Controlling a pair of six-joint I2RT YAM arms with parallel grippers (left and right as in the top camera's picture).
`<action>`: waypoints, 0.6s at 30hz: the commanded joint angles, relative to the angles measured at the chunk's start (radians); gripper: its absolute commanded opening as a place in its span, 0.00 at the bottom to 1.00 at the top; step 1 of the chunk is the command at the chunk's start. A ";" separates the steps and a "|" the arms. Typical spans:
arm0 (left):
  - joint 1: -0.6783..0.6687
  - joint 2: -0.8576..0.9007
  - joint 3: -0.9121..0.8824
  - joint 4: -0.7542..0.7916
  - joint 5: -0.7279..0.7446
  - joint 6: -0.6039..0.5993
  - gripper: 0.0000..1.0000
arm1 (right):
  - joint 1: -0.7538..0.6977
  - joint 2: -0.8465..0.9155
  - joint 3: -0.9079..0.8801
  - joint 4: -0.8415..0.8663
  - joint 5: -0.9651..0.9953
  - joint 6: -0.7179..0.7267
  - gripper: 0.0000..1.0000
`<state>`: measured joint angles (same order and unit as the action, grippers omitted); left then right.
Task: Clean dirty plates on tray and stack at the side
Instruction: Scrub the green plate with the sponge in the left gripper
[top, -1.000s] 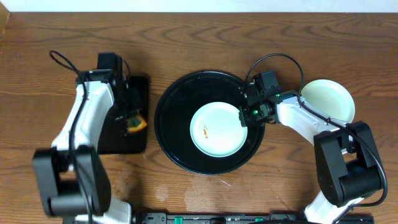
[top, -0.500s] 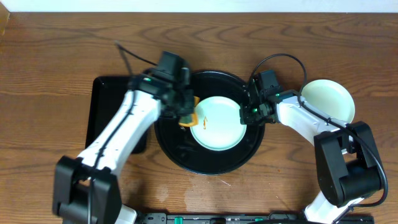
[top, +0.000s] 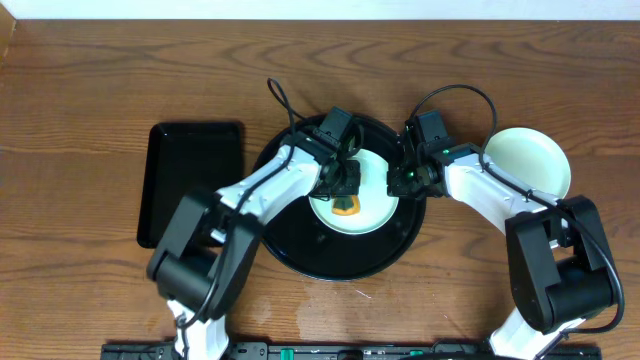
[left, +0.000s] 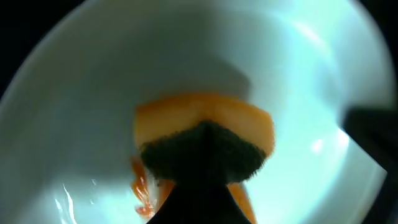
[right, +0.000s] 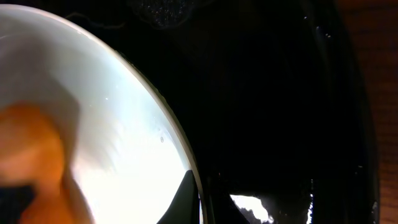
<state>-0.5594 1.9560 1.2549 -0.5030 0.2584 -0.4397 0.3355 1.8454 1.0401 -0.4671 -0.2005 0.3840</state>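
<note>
A mint-green plate (top: 372, 214) lies in the round black tray (top: 280, 240). My left gripper (top: 345, 190) is shut on an orange sponge with a dark scrub face (top: 346, 207) and presses it onto the plate's middle. In the left wrist view the sponge (left: 205, 134) sits on the plate (left: 124, 62) beside an orange smear (left: 142, 186). My right gripper (top: 398, 182) is shut on the plate's right rim; in the right wrist view one finger (right: 186, 199) lies on the inner rim of the plate (right: 124, 143). A pale plate (top: 530, 160) rests on the table at the right.
A rectangular black tray (top: 190, 180) lies on the wooden table left of the round tray. The round tray's glossy floor (right: 280, 93) shows wet gleams. Both arms' cables arch over the tray's far side.
My left arm swung from the rectangular tray across to the round tray with the sponge, which now rests on the plate's middle. The right arm has not moved.
</note>
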 joint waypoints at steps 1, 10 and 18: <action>0.027 0.037 -0.008 -0.001 -0.156 -0.018 0.07 | -0.014 0.047 -0.027 -0.018 0.196 0.015 0.01; 0.018 0.045 -0.008 -0.007 -0.652 0.043 0.07 | -0.014 0.047 -0.027 -0.023 0.190 0.016 0.01; -0.020 0.025 0.018 -0.018 -0.837 0.049 0.07 | -0.014 0.047 -0.027 -0.042 0.189 0.021 0.01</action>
<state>-0.6193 1.9701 1.2591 -0.4969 -0.2932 -0.4061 0.3370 1.8454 1.0454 -0.4706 -0.1932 0.3897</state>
